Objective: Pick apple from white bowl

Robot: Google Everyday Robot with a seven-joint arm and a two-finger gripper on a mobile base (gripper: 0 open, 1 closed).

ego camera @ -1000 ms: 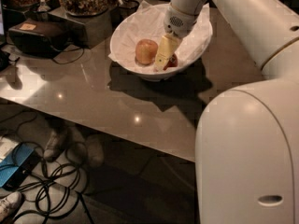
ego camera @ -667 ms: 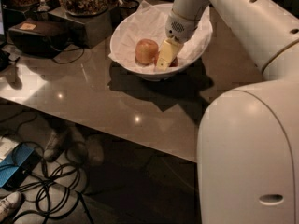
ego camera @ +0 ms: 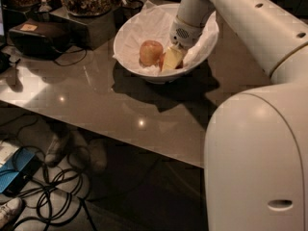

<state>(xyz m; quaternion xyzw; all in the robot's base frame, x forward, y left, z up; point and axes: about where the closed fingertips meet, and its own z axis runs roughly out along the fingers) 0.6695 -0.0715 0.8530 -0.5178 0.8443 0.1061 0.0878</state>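
Tool point(ego camera: 172, 59) sat low inside the bowl point(ego camera: 159, 75), at the end of the arm point(ego camera: 250, 18) reaching in from the right. Could not tell how far open it was, nor whether it had hold of anything; its pale body covered the contact zone.

Table point(ego camera: 96, 95): dark, glossy, bowl near its far edge. Bowl lined with crinkled paper point(ego camera: 144, 25). Two fruit inside. Pale apple point(ego camera: 150, 52) lay just left of the tool, touching or nearly so. Apple point(ego camera: 179, 65), the red target, showed only as a dark red sliver under and behind the tool, toward the right wall.

Judgement: grasp stage, lift not yet done.

Risks noted:
- Round, smooth apple could squirt out sideways if gripped off-centre.
- Pale apple crowded the tool's left side; it could be nudged or caught instead.
- Loose paper could be pinched and dragged up on lift.
- Downward push near the wall could tip or slide the bowl on the slick table.
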